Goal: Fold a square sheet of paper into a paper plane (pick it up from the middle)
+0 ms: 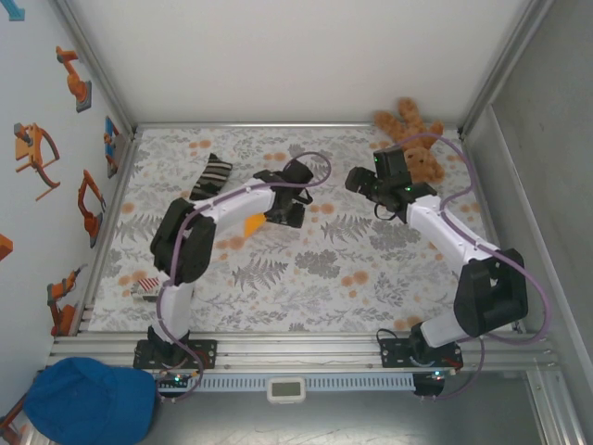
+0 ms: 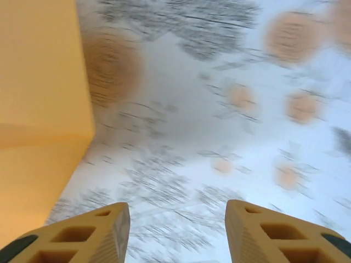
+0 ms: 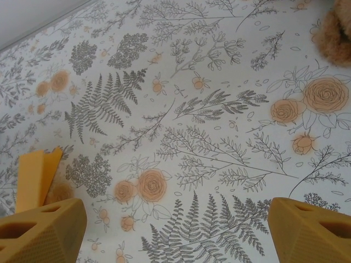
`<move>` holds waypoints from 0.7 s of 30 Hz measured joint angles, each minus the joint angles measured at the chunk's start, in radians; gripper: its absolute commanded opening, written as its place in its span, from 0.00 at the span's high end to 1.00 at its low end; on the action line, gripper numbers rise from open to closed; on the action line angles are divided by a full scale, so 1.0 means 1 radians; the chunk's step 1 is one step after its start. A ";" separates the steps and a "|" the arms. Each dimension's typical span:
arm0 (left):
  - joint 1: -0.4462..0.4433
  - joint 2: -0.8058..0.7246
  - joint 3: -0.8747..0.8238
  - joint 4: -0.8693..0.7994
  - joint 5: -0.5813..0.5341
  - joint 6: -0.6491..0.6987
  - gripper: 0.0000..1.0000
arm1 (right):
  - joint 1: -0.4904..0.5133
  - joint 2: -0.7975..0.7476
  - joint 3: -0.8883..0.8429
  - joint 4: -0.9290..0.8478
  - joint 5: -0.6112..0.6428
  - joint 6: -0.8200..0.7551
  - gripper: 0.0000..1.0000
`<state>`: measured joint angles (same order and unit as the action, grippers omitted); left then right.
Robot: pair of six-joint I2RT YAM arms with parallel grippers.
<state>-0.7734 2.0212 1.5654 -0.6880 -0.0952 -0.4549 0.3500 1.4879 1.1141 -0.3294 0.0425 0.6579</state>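
Left pincer (image 2: 178,233) stood spread over the flowered cloth (image 1: 306,269), its two fingers apart with nothing between them. The folded paper (image 2: 38,109) lay just beside it, not touching either finger that I could see. My right pincer (image 3: 175,219) was spread wide too and held nothing. It hung over bare cloth not far from the teddy bear (image 1: 412,130), which sat in the far corner.

From above, the paper (image 1: 250,224) lay well apart from the bear, out toward the middle of the cloth and half hidden under my left forearm. The right wrist's camera caught it as a narrow strip in two layers (image 3: 35,175), so I took it for a sheet with several folds in it and not a flat square. Whether it had a point I couldn't tell.

I judged the step in hand to be a pause between folds, the paper lying free with both pincers off it. The next move would call for bringing one pincer low onto the strip to pin it. The other would have to catch a loose edge cleanly, without dragging the thin paper across the cloth.
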 measured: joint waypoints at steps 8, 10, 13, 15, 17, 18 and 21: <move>0.135 -0.188 -0.243 0.249 0.253 -0.140 0.40 | 0.000 0.066 0.001 -0.003 -0.030 0.013 0.17; 0.204 -0.180 -0.271 0.284 0.287 -0.165 0.40 | 0.000 0.081 0.001 -0.002 -0.045 0.024 0.17; 0.266 -0.146 -0.282 0.307 0.306 -0.183 0.40 | 0.000 0.101 0.001 0.002 -0.068 0.035 0.18; 0.278 -0.126 -0.282 0.312 0.307 -0.185 0.40 | 0.000 0.111 0.001 0.005 -0.082 0.042 0.18; 0.284 -0.106 -0.278 0.309 0.305 -0.184 0.39 | 0.000 0.117 0.001 0.005 -0.097 0.050 0.19; 0.286 -0.094 -0.272 0.306 0.303 -0.182 0.39 | 0.000 0.119 0.001 0.006 -0.104 0.053 0.19; 0.293 -0.067 -0.257 0.304 0.296 -0.170 0.39 | 0.000 0.122 0.001 0.009 -0.120 0.056 0.19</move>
<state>-0.4805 1.9541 1.3079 -0.3840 0.2005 -0.6247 0.3500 1.6104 1.1149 -0.3206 -0.0772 0.7143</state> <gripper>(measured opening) 0.606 0.813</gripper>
